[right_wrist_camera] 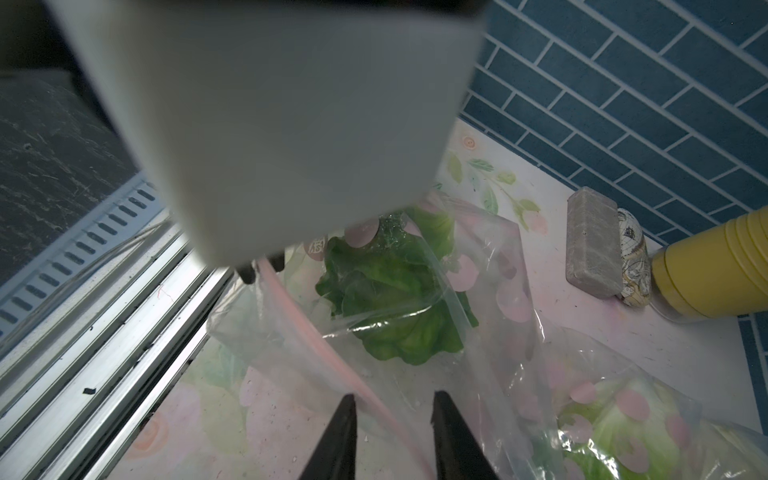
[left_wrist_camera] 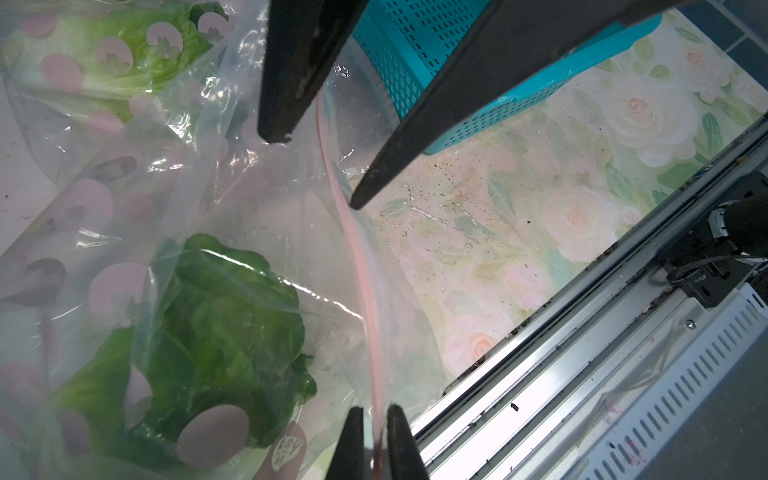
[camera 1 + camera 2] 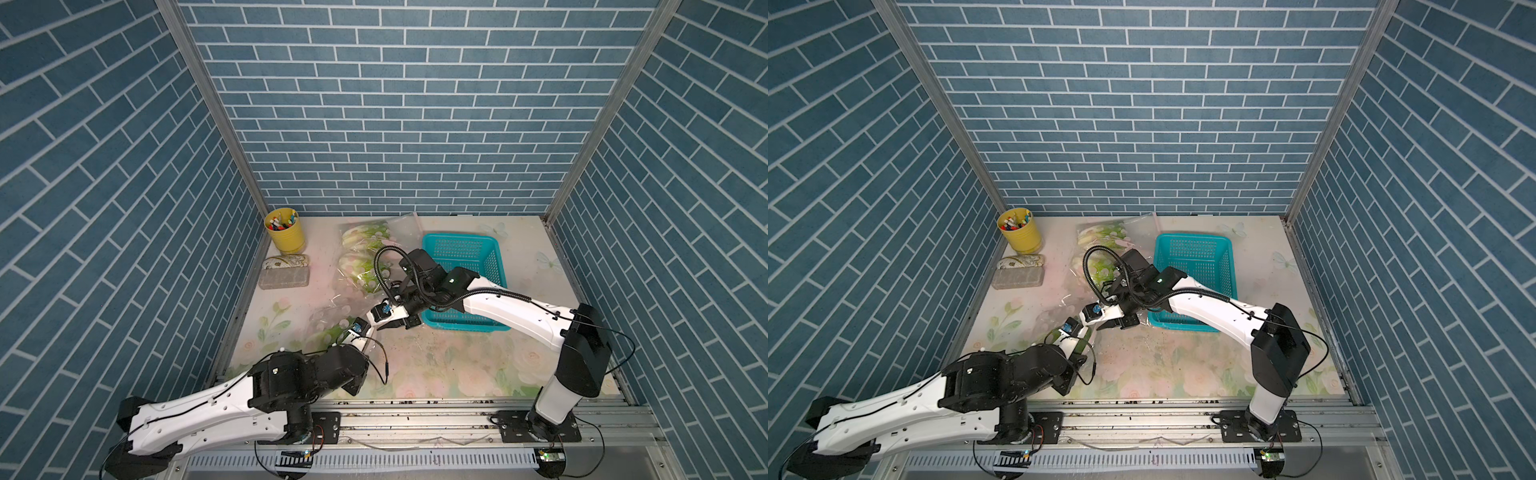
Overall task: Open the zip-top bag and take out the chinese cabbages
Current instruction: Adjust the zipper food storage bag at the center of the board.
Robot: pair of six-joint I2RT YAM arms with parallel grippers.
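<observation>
Left end effector [image 2: 371, 415] is clamped tight on the pink zip strip [image 2: 360, 282] of the zip-top bag [image 2: 257, 195]; I cannot tell whether it has 1 lip or both. Right end effector [image 1: 392, 401] sits astride the same strip further along, jaws apart, not yet pinching. All 3 chinese cabbages [image 2: 224, 324] are inside the bag on the table [image 3: 457, 365]: 1 head just behind the seal, 2 deeper toward the back wall. Judgement: seal not parted. I want the right pads on the strip close to the left grip, then a pull across the seal, not along it. The film looks thin and may slip or tear. The 2 end effectors are near each other, and the teal basket [image 3: 461, 237] is just beside the right arm. Yellow cup [image 3: 286, 239] and grey block [image 3: 284, 277] stand close together.
</observation>
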